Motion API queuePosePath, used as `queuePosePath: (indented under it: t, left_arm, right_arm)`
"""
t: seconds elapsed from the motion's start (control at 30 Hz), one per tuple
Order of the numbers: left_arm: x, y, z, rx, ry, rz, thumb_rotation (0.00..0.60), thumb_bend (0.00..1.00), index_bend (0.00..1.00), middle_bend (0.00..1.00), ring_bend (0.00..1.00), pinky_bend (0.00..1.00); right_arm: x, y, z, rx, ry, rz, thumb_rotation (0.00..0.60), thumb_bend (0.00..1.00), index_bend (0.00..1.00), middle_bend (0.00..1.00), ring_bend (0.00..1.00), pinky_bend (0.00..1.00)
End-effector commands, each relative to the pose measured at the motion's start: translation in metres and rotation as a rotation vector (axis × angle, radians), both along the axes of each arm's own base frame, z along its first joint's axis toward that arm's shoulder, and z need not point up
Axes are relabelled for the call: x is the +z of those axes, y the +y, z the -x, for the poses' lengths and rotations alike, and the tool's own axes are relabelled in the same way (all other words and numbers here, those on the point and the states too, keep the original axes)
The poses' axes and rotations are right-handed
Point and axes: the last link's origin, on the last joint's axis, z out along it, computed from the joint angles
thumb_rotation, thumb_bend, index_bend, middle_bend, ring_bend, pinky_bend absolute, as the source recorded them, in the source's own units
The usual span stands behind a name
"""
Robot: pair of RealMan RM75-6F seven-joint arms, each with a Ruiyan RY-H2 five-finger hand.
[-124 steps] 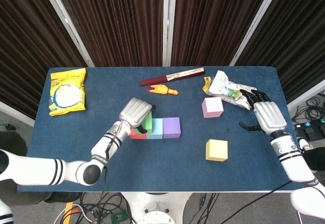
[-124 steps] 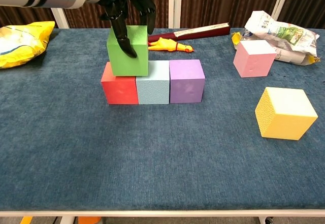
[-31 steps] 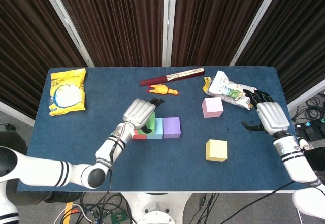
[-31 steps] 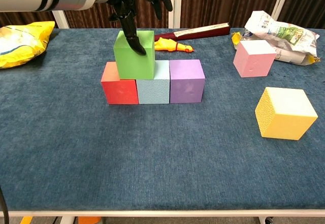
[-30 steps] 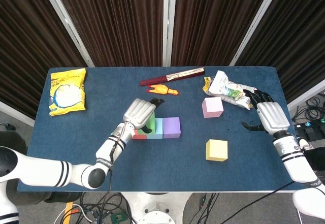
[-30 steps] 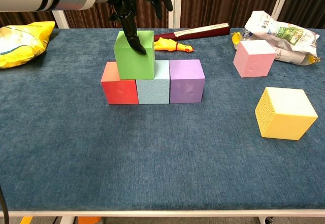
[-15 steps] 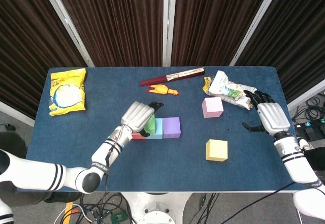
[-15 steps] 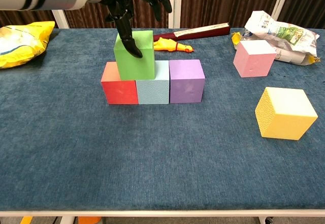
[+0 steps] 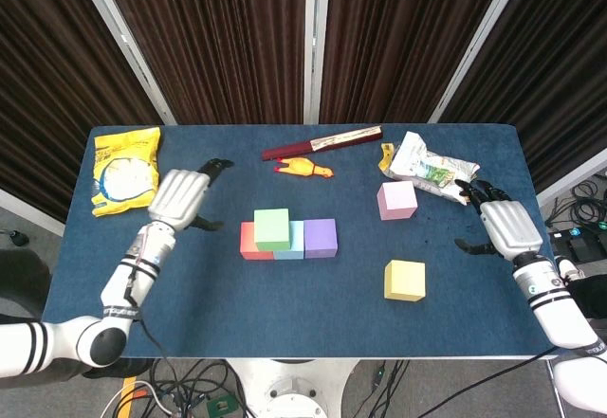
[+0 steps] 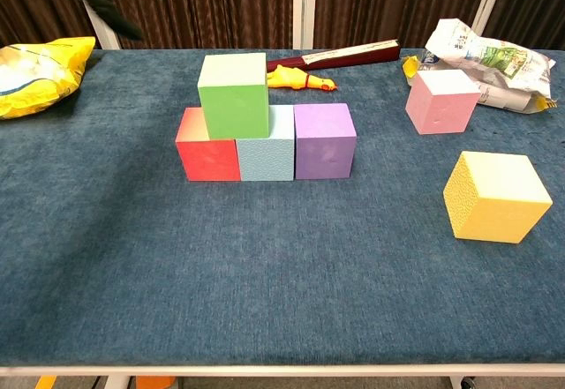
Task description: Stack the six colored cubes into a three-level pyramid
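Head view: green cube (image 9: 271, 228) sits atop red cube (image 9: 247, 244) and light-blue cube (image 9: 291, 245), purple cube (image 9: 321, 237) alongside; left hand (image 9: 179, 197) and right hand (image 9: 504, 226) empty, fingers apart. Chest view: pink cube (image 10: 441, 100) and yellow cube (image 10: 500, 197) lie apart on the desk (image 10: 265, 292).

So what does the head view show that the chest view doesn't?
Only the head view shows both hands clearly: left hand open, clear of the stack, and right hand by the table's right edge. Both views show the cubes' front faces, with the green cube straddling the red cube and light blue cube. Both show the purple cube, pink cube and yellow cube.
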Motion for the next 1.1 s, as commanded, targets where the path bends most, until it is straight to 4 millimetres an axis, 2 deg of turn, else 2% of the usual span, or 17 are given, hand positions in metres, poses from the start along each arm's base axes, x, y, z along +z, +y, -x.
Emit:
queuePosePath:
  t: [0.03, 0.13, 0.23, 0.3, 0.4, 0.5, 0.63, 0.73, 0.9, 1.1]
  left_arm:
    - [0.019, 0.001, 0.04, 0.058, 0.019, -0.085, 0.6, 0.0, 0.19, 0.19, 0.47, 0.58]
    - [0.021, 0.001, 0.06, 0.092, 0.035, -0.088, 0.6, 0.0, 0.21, 0.19, 0.45, 0.54]
    - [0.019, -0.003, 0.081, 0.134, 0.047, -0.075, 0.6, 0.0, 0.21, 0.19, 0.42, 0.53]
    - [0.017, -0.006, 0.087, 0.145, 0.048, -0.065, 0.6, 0.0, 0.21, 0.19, 0.37, 0.5]
    - [0.013, -0.011, 0.094, 0.151, 0.053, -0.038, 0.6, 0.0, 0.21, 0.2, 0.25, 0.41]
    - [0.01, -0.015, 0.097, 0.151, 0.057, -0.025, 0.6, 0.0, 0.21, 0.2, 0.18, 0.35]
    - [0.008, -0.02, 0.1, 0.155, 0.052, -0.004, 0.6, 0.0, 0.21, 0.2, 0.17, 0.34]
    - [0.008, -0.023, 0.102, 0.16, 0.045, 0.01, 0.6, 0.0, 0.21, 0.2, 0.17, 0.33]
    - [0.008, -0.026, 0.107, 0.174, 0.02, 0.028, 0.6, 0.0, 0.21, 0.2, 0.17, 0.33]
    - [0.009, -0.026, 0.112, 0.186, -0.006, 0.043, 0.6, 0.0, 0.21, 0.2, 0.17, 0.33]
  right_arm:
    - [-0.004, 0.01, -0.006, 0.023, -0.003, -0.062, 0.6, 0.15, 0.0, 0.22, 0.06, 0.16]
    - [-0.001, 0.01, -0.006, 0.046, 0.025, -0.037, 0.6, 0.15, 0.0, 0.23, 0.06, 0.16]
    - [-0.004, -0.002, -0.005, 0.062, 0.069, -0.005, 0.6, 0.15, 0.0, 0.22, 0.06, 0.16]
    - [-0.01, -0.01, -0.006, 0.067, 0.09, -0.014, 0.6, 0.15, 0.0, 0.21, 0.06, 0.16]
    - [-0.022, -0.031, -0.015, 0.089, 0.123, -0.028, 0.6, 0.13, 0.0, 0.2, 0.06, 0.16]
    - [-0.035, -0.049, -0.025, 0.112, 0.139, -0.039, 0.6, 0.11, 0.0, 0.19, 0.05, 0.16]
    - [-0.057, -0.071, -0.04, 0.148, 0.184, -0.065, 0.6, 0.1, 0.0, 0.18, 0.05, 0.16]
    - [-0.072, -0.081, -0.047, 0.168, 0.239, -0.061, 0.6, 0.1, 0.0, 0.18, 0.03, 0.12]
    - [-0.096, -0.085, -0.048, 0.182, 0.315, -0.052, 0.6, 0.1, 0.0, 0.18, 0.0, 0.03]
    - [-0.114, -0.085, -0.047, 0.187, 0.358, -0.047, 0.6, 0.1, 0.0, 0.18, 0.0, 0.01]
